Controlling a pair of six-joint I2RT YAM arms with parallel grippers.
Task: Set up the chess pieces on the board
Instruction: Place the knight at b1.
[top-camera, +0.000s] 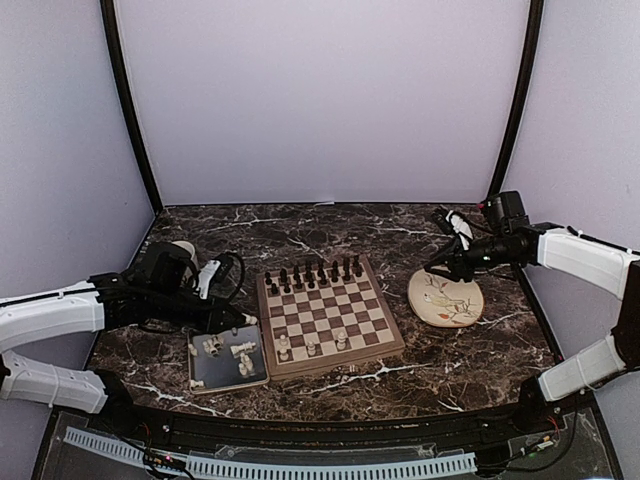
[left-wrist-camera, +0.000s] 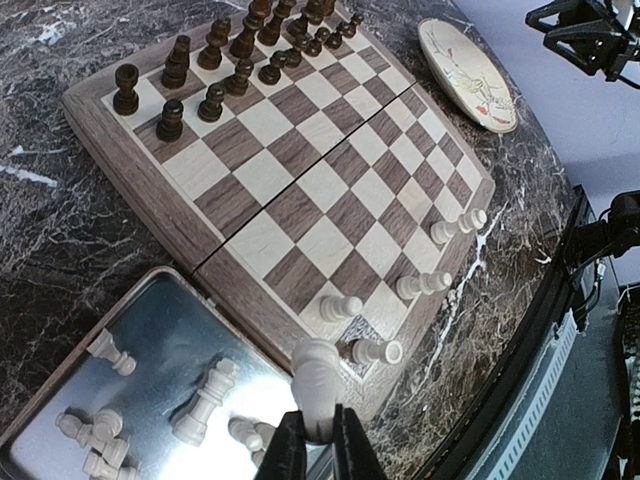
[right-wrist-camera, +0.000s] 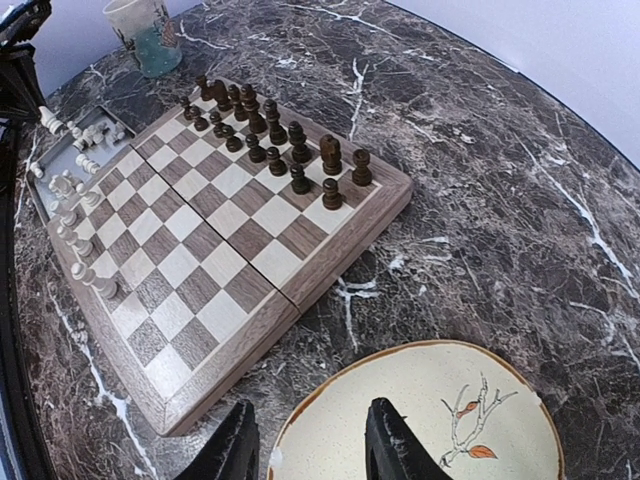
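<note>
The wooden chessboard (top-camera: 335, 364) lies mid-table and shows in the left wrist view (left-wrist-camera: 300, 190) and right wrist view (right-wrist-camera: 200, 250). Dark brown pieces (top-camera: 310, 275) stand on its two far rows (left-wrist-camera: 230, 60). A few cream-white pieces (left-wrist-camera: 420, 285) stand on its near rows. More white pieces (left-wrist-camera: 205, 400) lie in the grey metal tray (left-wrist-camera: 160, 320). My left gripper (left-wrist-camera: 320, 428) is shut on a cream-white piece (left-wrist-camera: 318, 375), held above the board's near-left corner beside the tray. My right gripper (right-wrist-camera: 312, 440) is open and empty over the plate's edge.
A round floral plate (top-camera: 445, 297) lies right of the board. A mug (top-camera: 182, 255) stands at the back left behind my left arm. The tray (top-camera: 200, 383) sits against the board's left side. The table is dark marble with walls close around it.
</note>
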